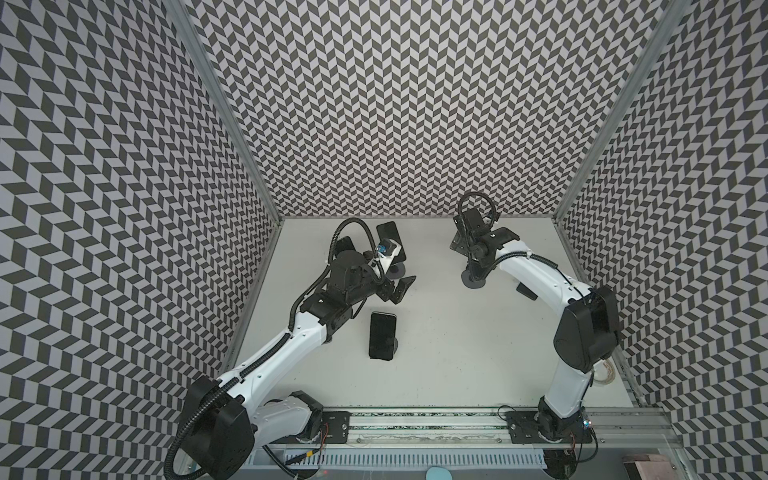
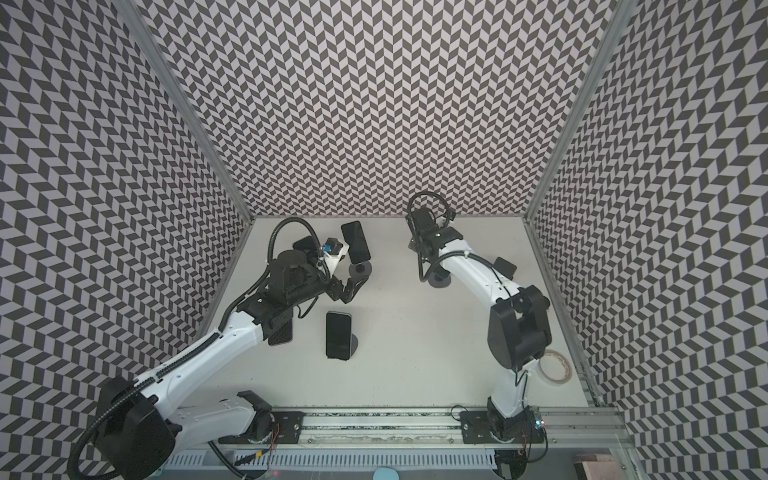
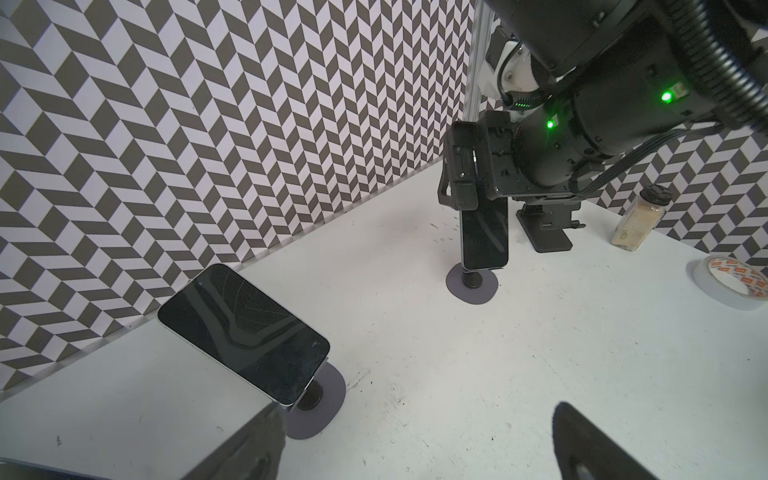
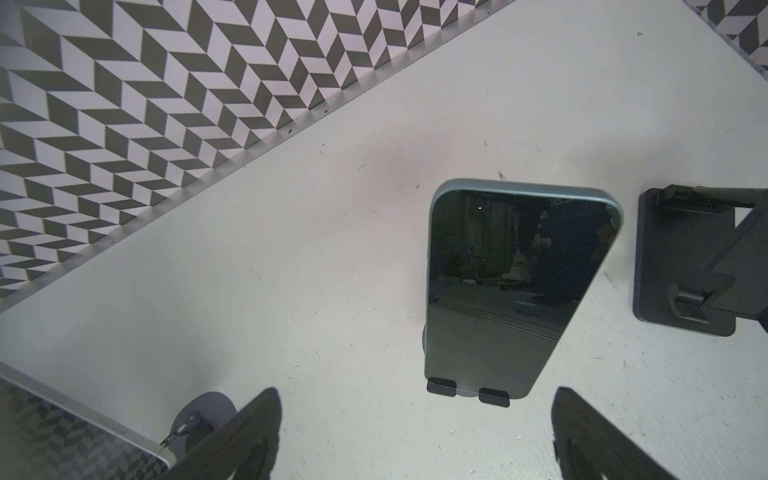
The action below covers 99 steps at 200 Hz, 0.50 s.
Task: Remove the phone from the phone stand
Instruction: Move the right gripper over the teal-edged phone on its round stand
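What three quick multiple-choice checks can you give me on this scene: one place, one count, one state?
1. Where is the roll of tape?
A. At the table's right edge, by the right arm
B. In the middle of the table
C. On a phone stand

2. How many phones show in the left wrist view?
A. One
B. Two
C. Four

3. How is the right gripper?
A. Shut on a phone
B. Shut on the tape
C. Open, holding nothing

Answers:
1 A: in a top view the roll lies beside the right arm, near the side wall.
2 B: a tilted phone and an upright phone show, each on a stand.
3 C: its fingers stand wide apart, and the upright phone rests in its stand's clips.
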### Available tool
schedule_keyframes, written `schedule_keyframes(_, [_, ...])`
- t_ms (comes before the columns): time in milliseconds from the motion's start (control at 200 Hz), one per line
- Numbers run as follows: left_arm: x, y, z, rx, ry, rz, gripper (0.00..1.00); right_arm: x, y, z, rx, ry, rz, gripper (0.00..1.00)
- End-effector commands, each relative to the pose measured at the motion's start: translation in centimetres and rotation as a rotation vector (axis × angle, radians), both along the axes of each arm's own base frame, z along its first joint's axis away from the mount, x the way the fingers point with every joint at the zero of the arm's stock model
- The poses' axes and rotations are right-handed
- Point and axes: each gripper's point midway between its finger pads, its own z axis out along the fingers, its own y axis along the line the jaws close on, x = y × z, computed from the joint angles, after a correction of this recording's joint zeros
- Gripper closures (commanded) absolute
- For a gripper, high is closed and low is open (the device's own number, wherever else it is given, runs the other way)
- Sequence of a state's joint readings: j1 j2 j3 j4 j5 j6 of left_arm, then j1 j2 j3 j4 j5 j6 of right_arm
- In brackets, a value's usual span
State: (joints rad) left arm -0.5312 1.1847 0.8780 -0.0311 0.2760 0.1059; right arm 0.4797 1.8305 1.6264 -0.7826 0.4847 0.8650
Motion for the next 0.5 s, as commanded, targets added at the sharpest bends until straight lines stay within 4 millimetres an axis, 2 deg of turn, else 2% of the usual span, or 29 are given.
schedule_keyframes(0, [-0.6,-0.6,0.1,-0.007,0.008,-0.056,0.0,0.4,-0.6,1.3,-0.002,-0.046,-0.067,0.01])
schedule_keyframes(155, [-1.1,-1.0,0.1,-0.007,0.005,-0.096,0.0,0.3,-1.5,1.8,-0.011,-0.058,-0.104,0.01])
schedule_keyframes(491, [-1.6,-1.6,-0.4,0.008,0.003,-0.15,0.0,0.8,-2.8,1.4,-0.057,-0.034,-0.15,0.01])
